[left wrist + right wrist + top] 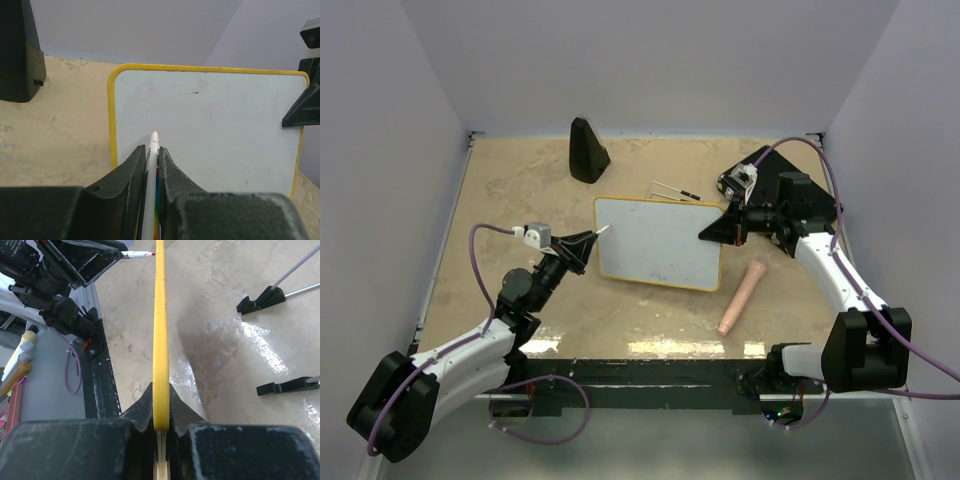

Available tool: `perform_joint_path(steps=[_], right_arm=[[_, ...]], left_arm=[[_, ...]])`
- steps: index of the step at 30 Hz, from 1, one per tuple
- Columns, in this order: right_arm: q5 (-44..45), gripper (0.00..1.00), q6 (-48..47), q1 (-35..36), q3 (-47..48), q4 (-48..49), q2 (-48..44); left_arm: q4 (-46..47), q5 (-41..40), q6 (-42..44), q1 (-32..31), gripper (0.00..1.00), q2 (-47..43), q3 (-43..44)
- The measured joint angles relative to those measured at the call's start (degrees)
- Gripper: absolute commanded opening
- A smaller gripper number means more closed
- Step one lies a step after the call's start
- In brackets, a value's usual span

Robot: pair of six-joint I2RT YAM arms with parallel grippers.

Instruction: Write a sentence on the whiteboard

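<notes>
Both sets of jaws are closed: left jaws grip a marker (pixel 151 160) pointed at the whiteboard (pixel 658 243), right jaws clamp its yellow rim.

This is a robot lab, at a test bench set up for recording. Plain pale walls (pixel 650 60) box in a table (pixel 520 190) with a beige, stone-patterned top on three sides. Two white-and-black robot arms, the left arm (pixel 470 350) and the right arm (pixel 830 280), are bolted to a black rail (pixel 650 375) at the near edge. Purple cables (pixel 473 250) loop along them. What sits on the table top looks sparse and staged: a small whiteboard (pixel 655 240), a marker (pixel 151 165), a long pink object, a wire stand and a black wedge-shaped block (pixel 587 152). Beside the table, the right wrist view shows a grey shelf (pixel 45 390) with a few tool handles (pixel 20 352) lying on it.
</notes>
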Motion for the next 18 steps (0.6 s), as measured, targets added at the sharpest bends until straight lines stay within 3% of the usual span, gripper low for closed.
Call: perform_joint_path(steps=[18], right_arm=[[-0.15, 0.00, 1.16, 0.00, -0.09, 0.33, -0.02]], left_arm=[[0.02, -0.02, 0.61, 0.00, 0.00, 0.44, 0.31]])
